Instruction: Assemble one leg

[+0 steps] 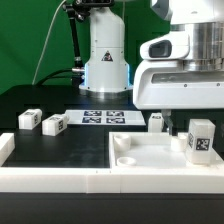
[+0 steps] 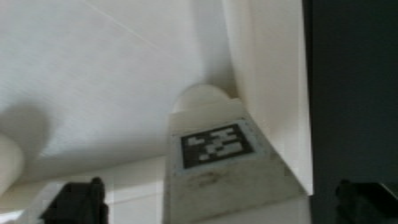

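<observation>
A leg [image 1: 200,140], a small white block with a black-and-white tag, stands upright at the right corner of the big white panel [image 1: 90,178]. In the wrist view this leg [image 2: 217,145] lies between my two dark fingertips [image 2: 75,202], with a gap on each side. My gripper [image 1: 186,122] hangs over it, open and touching nothing that I can see. Three more legs lie on the black table: two at the exterior view's left [image 1: 28,120] [image 1: 55,124] and one behind the panel [image 1: 157,122].
The marker board [image 1: 105,117] lies flat in front of the robot's white base [image 1: 105,60]. The panel's raised rim and corner sockets [image 1: 125,150] fill the front of the table. The panel's white surface [image 2: 107,80] fills most of the wrist view.
</observation>
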